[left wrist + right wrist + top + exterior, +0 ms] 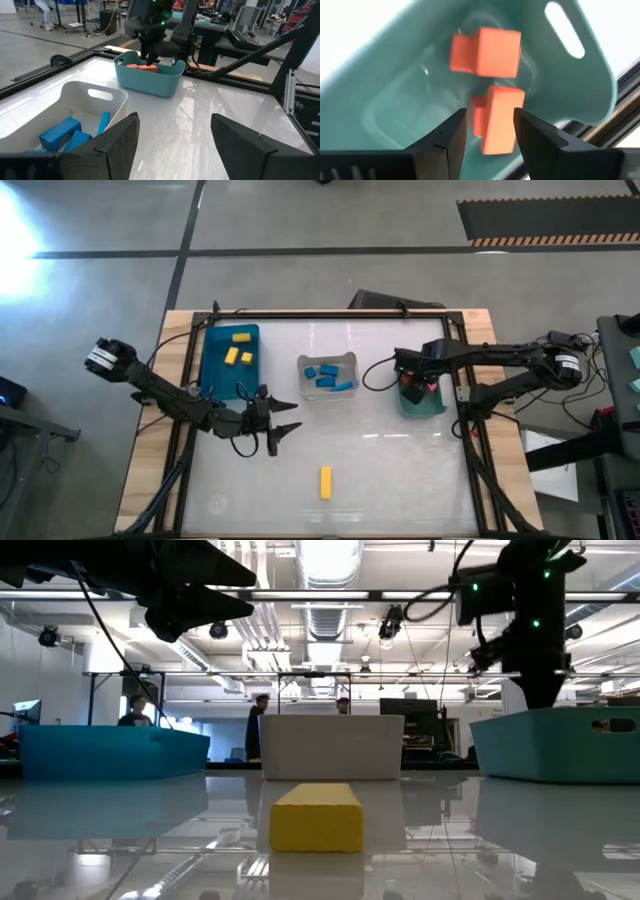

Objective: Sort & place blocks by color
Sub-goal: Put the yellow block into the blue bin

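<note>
On the white worktop [400, 470] stand three bins in a row: the blue bin [215, 370] on the left holds three yellow blocks [240, 337], the clear bin [327, 392] in the middle holds four blue blocks [327, 370], and the green bin [425, 408] on the right holds red blocks [487, 52], of which the right wrist view shows at least three. One more yellow block [325, 482] lies alone on the worktop, nearer the front edge and well apart from all bins. The left pincer [283, 430] hovers between the blue and clear bins with its fingers spread wide and nothing between them. The right pincer [490, 131] hangs over the green bin, fingers partly apart with a red block [498, 120] between them; whether they touch it cannot be told. Only the low view shows three people standing in the room behind the worktop.
</note>
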